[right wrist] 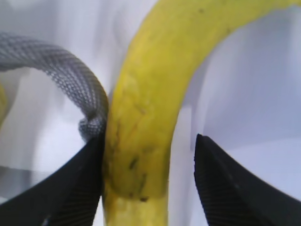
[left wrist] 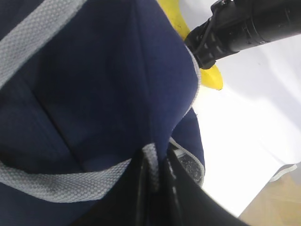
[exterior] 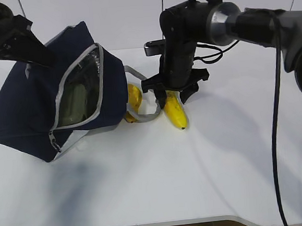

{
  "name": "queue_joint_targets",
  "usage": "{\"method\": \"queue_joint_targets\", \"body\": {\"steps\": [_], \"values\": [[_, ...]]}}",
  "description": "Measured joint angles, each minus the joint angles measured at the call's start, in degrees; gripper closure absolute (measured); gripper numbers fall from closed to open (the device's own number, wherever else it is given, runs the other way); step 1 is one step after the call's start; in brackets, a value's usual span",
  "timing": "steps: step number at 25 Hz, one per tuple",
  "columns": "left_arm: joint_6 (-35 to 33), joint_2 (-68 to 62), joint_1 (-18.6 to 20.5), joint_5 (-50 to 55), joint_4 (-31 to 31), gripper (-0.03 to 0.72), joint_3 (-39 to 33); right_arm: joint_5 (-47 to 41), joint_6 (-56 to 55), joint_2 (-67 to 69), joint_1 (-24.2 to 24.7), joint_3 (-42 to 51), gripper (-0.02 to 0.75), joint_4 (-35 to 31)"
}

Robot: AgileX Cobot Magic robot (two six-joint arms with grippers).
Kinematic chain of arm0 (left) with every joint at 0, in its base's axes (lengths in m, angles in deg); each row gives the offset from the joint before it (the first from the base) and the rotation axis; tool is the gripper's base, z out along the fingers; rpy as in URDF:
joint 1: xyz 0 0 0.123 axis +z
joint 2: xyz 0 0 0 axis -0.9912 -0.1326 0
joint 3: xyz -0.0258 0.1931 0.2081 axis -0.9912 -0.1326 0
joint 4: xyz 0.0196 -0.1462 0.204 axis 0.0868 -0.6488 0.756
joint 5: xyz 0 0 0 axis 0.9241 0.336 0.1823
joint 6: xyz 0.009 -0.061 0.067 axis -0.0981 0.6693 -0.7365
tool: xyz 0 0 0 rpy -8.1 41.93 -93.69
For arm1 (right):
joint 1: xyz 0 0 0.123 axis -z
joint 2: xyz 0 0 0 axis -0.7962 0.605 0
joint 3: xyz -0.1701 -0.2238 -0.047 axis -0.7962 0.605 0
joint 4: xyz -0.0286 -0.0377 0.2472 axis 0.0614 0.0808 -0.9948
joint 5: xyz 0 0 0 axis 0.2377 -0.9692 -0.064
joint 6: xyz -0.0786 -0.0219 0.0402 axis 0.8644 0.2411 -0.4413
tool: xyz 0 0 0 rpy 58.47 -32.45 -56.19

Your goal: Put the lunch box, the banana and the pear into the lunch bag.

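Note:
The navy lunch bag point(exterior: 20, 113) is tipped up on the left, its zipped mouth open toward the middle. A pale green lunch box point(exterior: 79, 100) shows inside. My left gripper point(exterior: 36, 54) is shut on the bag's grey strap and fabric point(left wrist: 153, 162), holding its back end up. The pear point(exterior: 134, 96) lies against the bag's right side. The banana point(exterior: 175, 111) lies on the table beside it. My right gripper point(exterior: 173, 96) is open and straddles the banana point(right wrist: 146, 117); the left finger point(right wrist: 70, 188) touches it and the right finger point(right wrist: 225, 188) stands apart.
A loose grey strap handle point(exterior: 146, 116) loops on the table between the pear and the banana, and touches my right gripper's left finger point(right wrist: 89, 127). The right arm point(left wrist: 249, 28) hangs low over the banana. The white table point(exterior: 198, 182) runs to its front edge.

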Motion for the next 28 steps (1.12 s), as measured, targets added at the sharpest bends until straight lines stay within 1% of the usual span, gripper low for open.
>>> {"method": "queue_joint_targets", "body": {"steps": [6, 11, 13, 16, 18, 20, 22, 24, 28], "values": [[0.0, 0.0, 0.0, 0.0, 0.0, 0.662, 0.0, -2.1, 0.0, 0.2, 0.0, 0.0, 0.257, 0.1], [0.0, 0.0, 0.0, 0.0, 0.0, 0.662, 0.0, -2.3, 0.0, 0.2, 0.0, 0.0, 0.259, 0.1], [0.0, 0.0, 0.0, 0.0, 0.0, 0.662, 0.0, -2.3, 0.0, 0.2, 0.0, 0.0, 0.29, 0.1], [0.0, 0.0, 0.0, 0.0, 0.0, 0.662, 0.0, -2.3, 0.0, 0.2, 0.0, 0.0, 0.405, 0.1], [0.0, 0.0, 0.0, 0.0, 0.0, 0.662, 0.0, -2.5, 0.0, 0.2, 0.0, 0.0, 0.446, 0.2], [0.0, 0.0, 0.0, 0.1, 0.0, 0.662, 0.0, -3.2, 0.0, 0.2, 0.0, -0.1, 0.457, 0.2], [0.0, 0.0, 0.0, 0.1, 0.0, 0.662, 0.0, -6.1, 0.6, 0.3, 0.0, -1.3, 0.46, 0.2], [0.0, 0.0, 0.0, 0.0, 0.8, 0.662, 0.0, -8.2, 2.3, 0.3, 0.0, -3.1, 0.46, 0.4], [0.7, 0.0, 0.0, -1.7, 3.2, 0.662, 0.0, -8.5, 4.6, 0.2, 0.0, -8.8, 0.46, 0.6]]}}
